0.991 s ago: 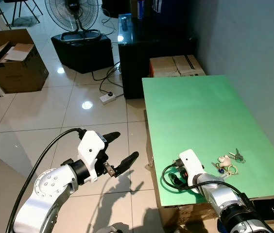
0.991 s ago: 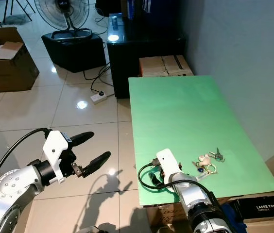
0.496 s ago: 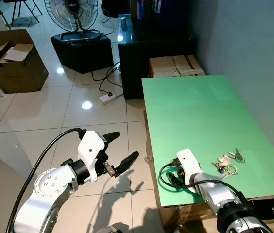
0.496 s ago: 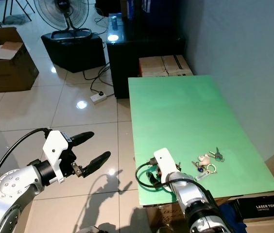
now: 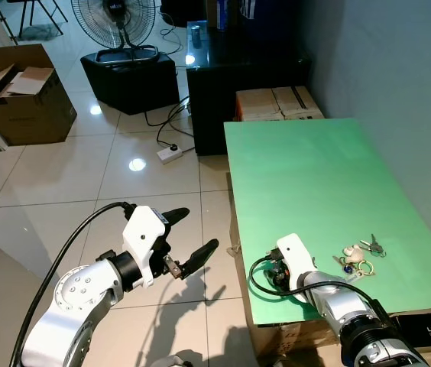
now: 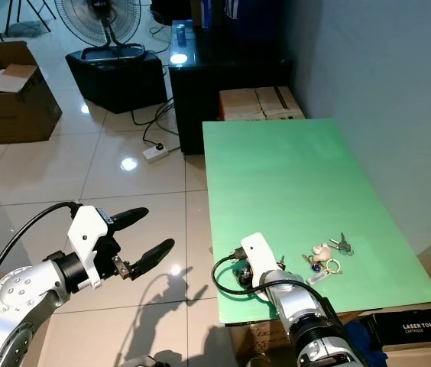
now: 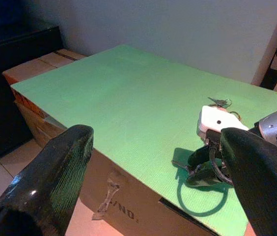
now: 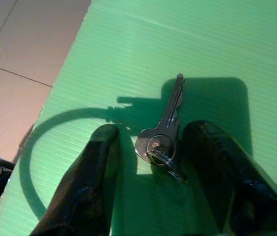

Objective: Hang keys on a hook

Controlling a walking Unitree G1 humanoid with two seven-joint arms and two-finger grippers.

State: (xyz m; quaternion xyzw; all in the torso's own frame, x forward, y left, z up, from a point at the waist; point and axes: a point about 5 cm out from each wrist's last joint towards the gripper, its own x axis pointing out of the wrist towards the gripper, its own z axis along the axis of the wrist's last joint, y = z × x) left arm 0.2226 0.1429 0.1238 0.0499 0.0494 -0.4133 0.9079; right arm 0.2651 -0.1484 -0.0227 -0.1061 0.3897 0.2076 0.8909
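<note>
Now right tool [image 8: 148, 167] apart, straddling key [image 8: 163, 132] on green tabletop [image 5: 307, 176], lower right; close squarely on bow.

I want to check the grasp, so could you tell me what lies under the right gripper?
Under the right gripper, a silver key lies flat on the green board between the open fingers. Its ring end is partly covered.
</note>
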